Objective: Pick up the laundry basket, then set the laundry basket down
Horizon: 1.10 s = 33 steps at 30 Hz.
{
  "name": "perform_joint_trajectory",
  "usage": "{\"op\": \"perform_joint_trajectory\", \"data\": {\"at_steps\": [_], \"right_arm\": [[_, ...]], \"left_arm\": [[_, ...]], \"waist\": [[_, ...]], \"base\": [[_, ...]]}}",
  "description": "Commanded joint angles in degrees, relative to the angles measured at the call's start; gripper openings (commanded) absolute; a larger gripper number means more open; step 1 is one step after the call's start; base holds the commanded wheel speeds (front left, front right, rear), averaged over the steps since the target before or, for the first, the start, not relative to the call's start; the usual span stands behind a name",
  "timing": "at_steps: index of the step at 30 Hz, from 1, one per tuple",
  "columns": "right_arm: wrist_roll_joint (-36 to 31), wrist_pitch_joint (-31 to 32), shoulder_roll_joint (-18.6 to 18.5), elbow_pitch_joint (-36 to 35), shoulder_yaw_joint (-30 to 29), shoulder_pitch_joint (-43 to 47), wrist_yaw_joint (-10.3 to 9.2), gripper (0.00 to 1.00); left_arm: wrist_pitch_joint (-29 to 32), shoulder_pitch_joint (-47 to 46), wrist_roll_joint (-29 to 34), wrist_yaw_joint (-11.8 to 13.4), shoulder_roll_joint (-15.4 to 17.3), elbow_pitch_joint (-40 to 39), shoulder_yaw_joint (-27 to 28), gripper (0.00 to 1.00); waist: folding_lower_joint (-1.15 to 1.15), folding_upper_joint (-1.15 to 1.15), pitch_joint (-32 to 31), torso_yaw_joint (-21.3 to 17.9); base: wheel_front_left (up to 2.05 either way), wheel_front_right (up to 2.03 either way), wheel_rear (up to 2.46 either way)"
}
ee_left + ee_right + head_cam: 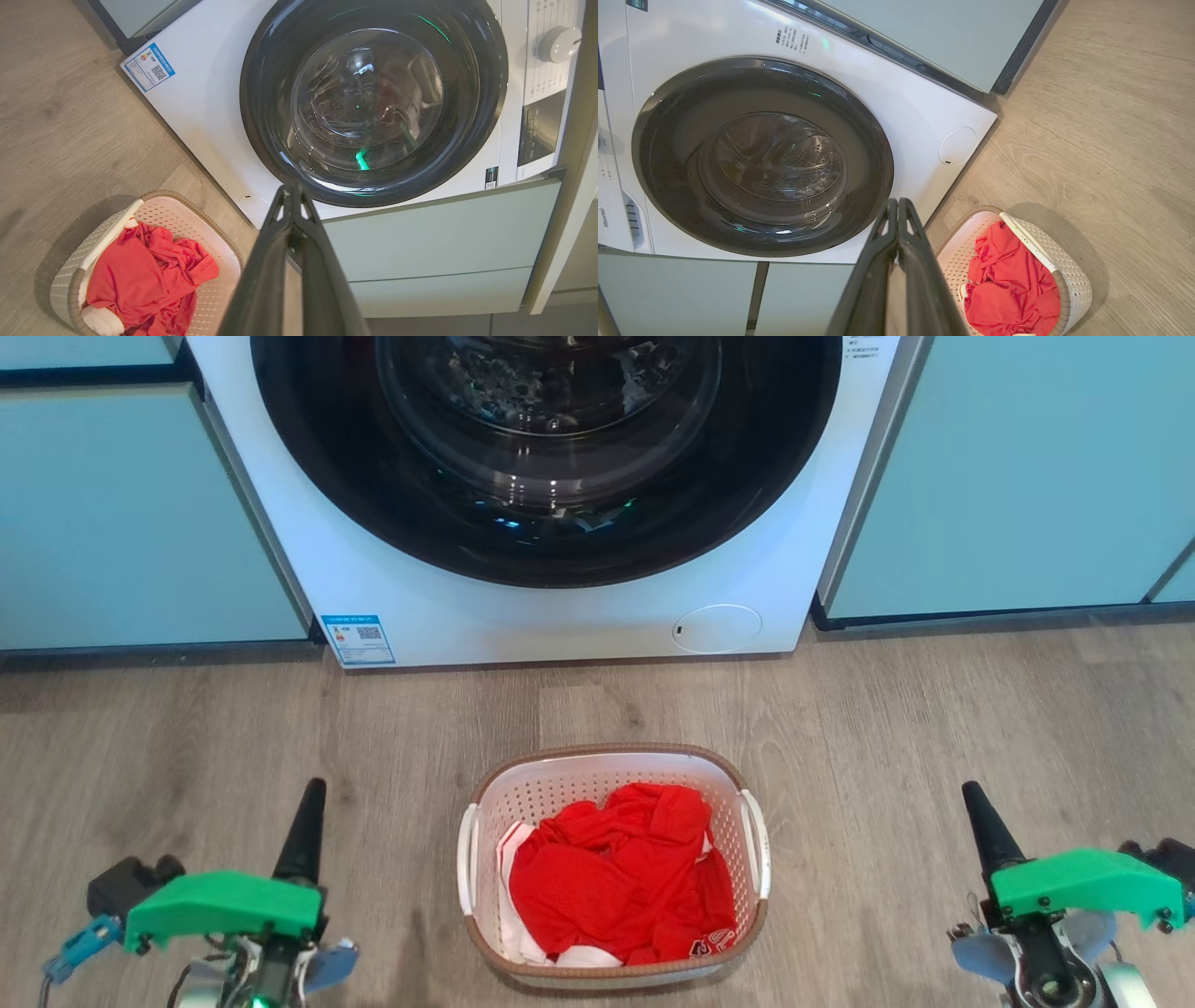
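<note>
Now I see the basket (607,750) upright before the washer (560,616), handles (466,859) left and right, long axis unclear, with left gripper (313,793) and right gripper (974,795) flanking it, fingers closed together, empty.

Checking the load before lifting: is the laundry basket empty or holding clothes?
Holding clothes: the laundry basket stands upright on the floor with a crumpled red garment lying inside it.

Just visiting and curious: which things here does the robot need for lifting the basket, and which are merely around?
For the job: laundry basket on the floor; left hand and right hand, both shut, either side of it, not touching.
Just around: washer, red clothes inside the basket, pale green cabinets.
</note>
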Motion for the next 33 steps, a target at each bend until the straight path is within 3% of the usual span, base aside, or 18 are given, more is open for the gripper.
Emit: {"op": "perform_joint_trajectory", "data": {"at_steps": [1,33], "right_arm": [[1.2,0.5,-0.9,-1.6,0.5,-2.8,0.18,0.0],[20.3,5.9,-0.8,-0.1,-2.7,-4.7,0.25,0.0]], "left_arm": [[0.3,-3.2,-1.3,-0.6,0.9,-1.6,2.1,0.0],[5.7,-5.6,-21.7,-3.4,0.7,0.4,7.6,0.0]], "waist": [[0.0,0.0,0.0,0.0],[0.0,0.0,0.1,-1.3]], "base": [[0.0,0.0,0.0],[0.0,0.0,0.0]]}}
